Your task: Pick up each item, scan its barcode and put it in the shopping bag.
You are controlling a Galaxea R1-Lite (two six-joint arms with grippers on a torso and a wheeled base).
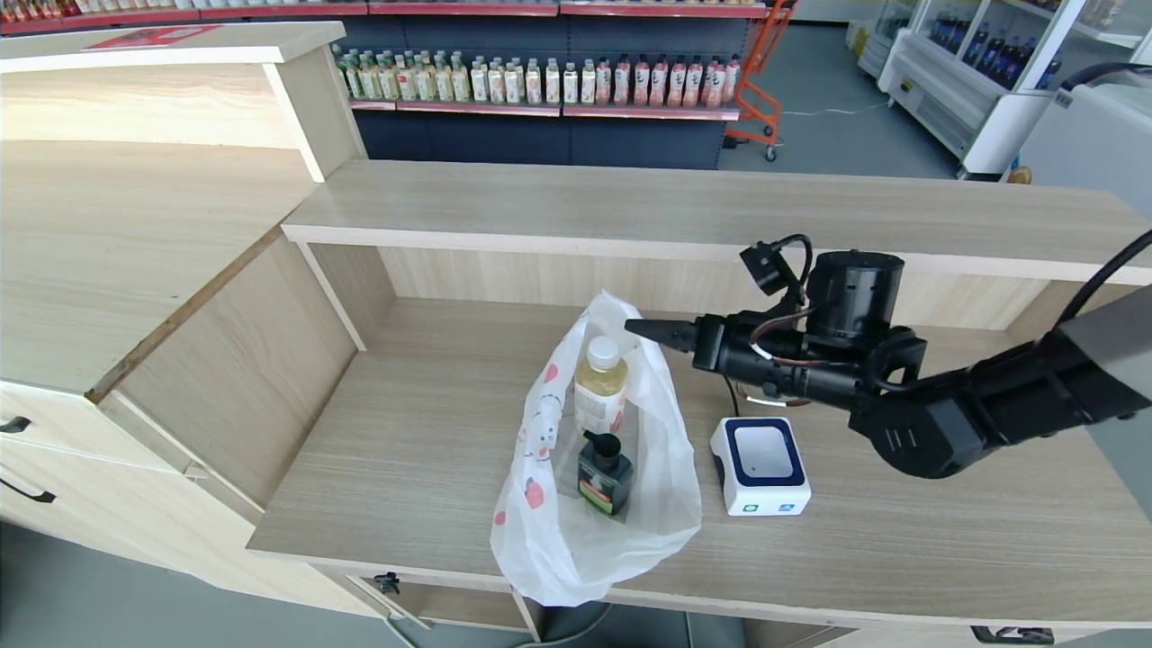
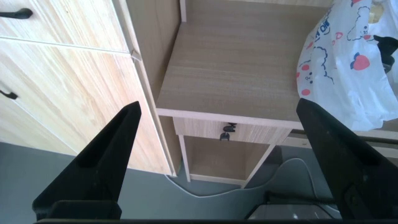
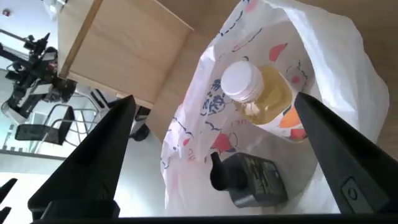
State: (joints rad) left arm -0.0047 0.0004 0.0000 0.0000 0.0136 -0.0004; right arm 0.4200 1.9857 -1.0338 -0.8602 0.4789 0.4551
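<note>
A white shopping bag (image 1: 549, 504) with red prints lies open on the wooden counter (image 1: 423, 432). Inside it stand a yellow drink bottle (image 1: 601, 382) with a white cap and a dark pump bottle (image 1: 605, 472). My right gripper (image 1: 650, 329) hovers over the bag's far right rim, open and holding nothing. The right wrist view looks down between that gripper (image 3: 212, 98) onto the drink bottle (image 3: 261, 96) and pump bottle (image 3: 252, 180) in the bag (image 3: 186, 143). My left gripper (image 2: 219, 104) hangs open and bare, high by the counter's front left corner, with the bag (image 2: 339, 68) off to one side.
A white and blue barcode scanner (image 1: 760, 463) sits on the counter just right of the bag. A raised ledge (image 1: 720, 216) runs behind, and a wooden side panel (image 1: 243, 360) closes the left. A drawer with a key (image 2: 227, 130) is under the counter front.
</note>
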